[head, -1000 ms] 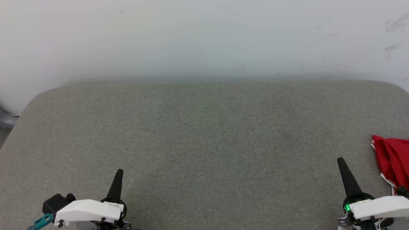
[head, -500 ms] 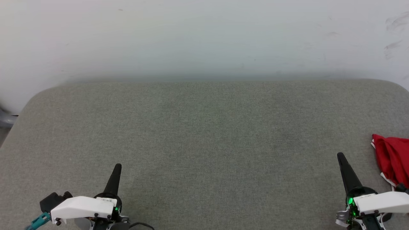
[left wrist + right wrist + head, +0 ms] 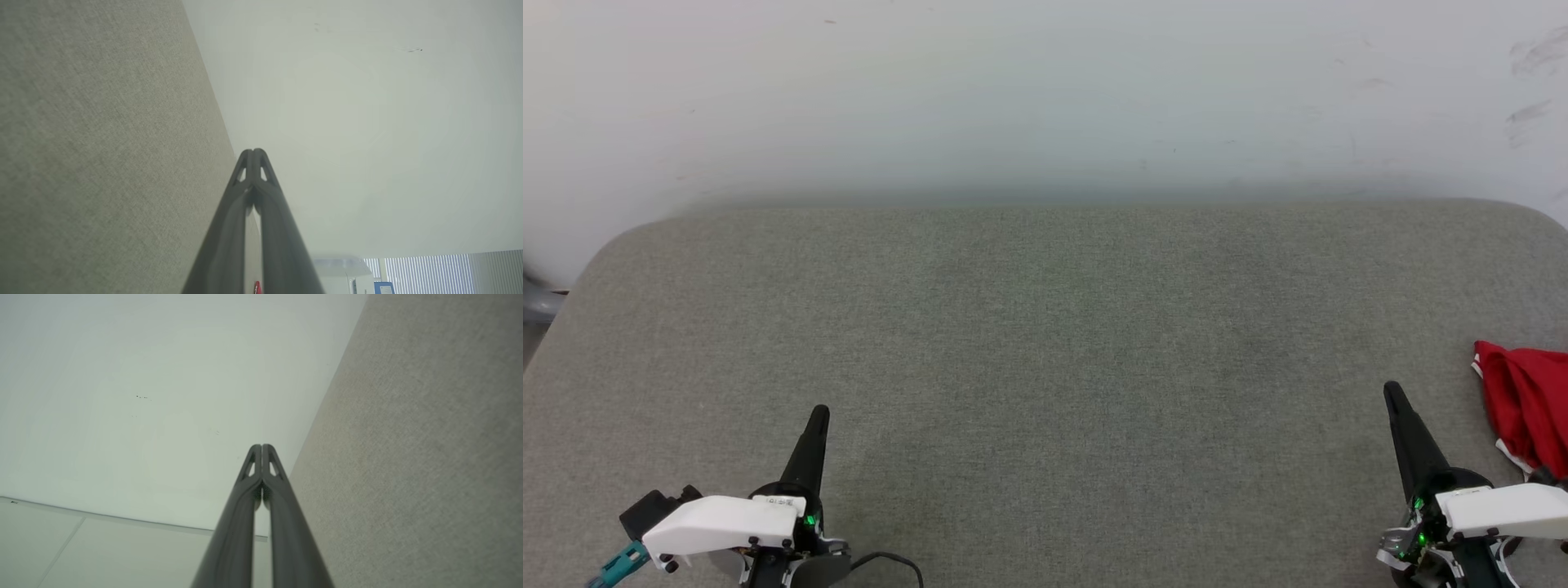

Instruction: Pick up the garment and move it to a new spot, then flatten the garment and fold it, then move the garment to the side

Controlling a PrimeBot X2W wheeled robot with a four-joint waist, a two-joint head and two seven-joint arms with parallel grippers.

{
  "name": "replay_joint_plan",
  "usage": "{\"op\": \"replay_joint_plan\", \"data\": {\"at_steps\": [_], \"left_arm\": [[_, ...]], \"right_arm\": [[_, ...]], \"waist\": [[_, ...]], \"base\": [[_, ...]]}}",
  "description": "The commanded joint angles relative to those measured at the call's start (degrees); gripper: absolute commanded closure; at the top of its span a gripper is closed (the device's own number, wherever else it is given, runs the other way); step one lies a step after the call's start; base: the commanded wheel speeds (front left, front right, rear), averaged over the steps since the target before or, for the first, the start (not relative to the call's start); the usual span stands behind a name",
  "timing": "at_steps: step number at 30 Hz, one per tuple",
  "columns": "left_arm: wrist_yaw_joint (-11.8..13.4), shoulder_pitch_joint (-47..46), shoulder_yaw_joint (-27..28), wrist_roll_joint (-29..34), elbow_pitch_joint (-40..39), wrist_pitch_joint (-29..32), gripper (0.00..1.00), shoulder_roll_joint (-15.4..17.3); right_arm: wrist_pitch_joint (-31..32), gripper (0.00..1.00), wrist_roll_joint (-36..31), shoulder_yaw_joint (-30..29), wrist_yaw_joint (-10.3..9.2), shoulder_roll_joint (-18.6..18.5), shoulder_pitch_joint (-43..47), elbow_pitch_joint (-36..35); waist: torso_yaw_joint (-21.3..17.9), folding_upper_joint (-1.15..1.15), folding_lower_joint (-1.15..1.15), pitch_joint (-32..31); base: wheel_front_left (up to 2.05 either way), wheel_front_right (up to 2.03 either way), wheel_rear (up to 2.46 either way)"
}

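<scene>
The garment (image 3: pixel 1527 404), bright red with a thin white trim, lies bunched at the right edge of the head view and is cut off by that edge. My right gripper (image 3: pixel 1393 392) stands just left of it, apart from the cloth, fingers shut and pointing up the view. At the lower left my left gripper (image 3: pixel 819 415) is shut with nothing in it, far from the garment. Each wrist view shows its own two fingers pressed together, the left gripper (image 3: pixel 254 152) and the right gripper (image 3: pixel 262 446), over grey fabric and pale wall. A sliver of red, the garment (image 3: pixel 257 288), peeks between the left fingers.
A wide grey fabric-covered table (image 3: pixel 1045 327) with rounded far corners spans the head view, backed by a pale wall (image 3: pixel 1045 98). A grey object (image 3: pixel 535 304) sits at the far left edge. Window blinds (image 3: pixel 441 271) show in the left wrist view.
Both grippers' fingertips have shifted slightly up the head view, and so have their white housings. The garment has stayed where it was.
</scene>
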Motion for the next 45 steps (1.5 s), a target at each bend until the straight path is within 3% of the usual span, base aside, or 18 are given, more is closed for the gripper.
{"op": "replay_joint_plan", "data": {"at_steps": [1,26,45], "left_arm": [[-0.3,-1.1,0.5,-1.3,-0.4,0.4,1.00,-0.1],[-1.6,-2.2,2.6,-10.5,-0.4,3.1,1.00,-1.0],[-1.6,-2.1,2.5,-10.2,-0.5,3.0,1.00,-1.0]], "right_arm": [[0.2,1.00,1.5,-0.1,-0.01,0.2,-1.2,0.2],[1.2,1.00,11.8,-0.2,-0.02,0.4,-3.4,2.6],[1.2,1.00,11.5,-0.2,-0.02,0.4,-3.2,2.5]], "waist": [[0.0,0.00,0.00,0.0],[-0.1,0.00,0.00,0.6],[-0.1,0.00,0.00,0.6]], "base": [[0.00,0.00,0.00],[0.00,0.00,0.00],[0.00,0.00,0.00]]}}
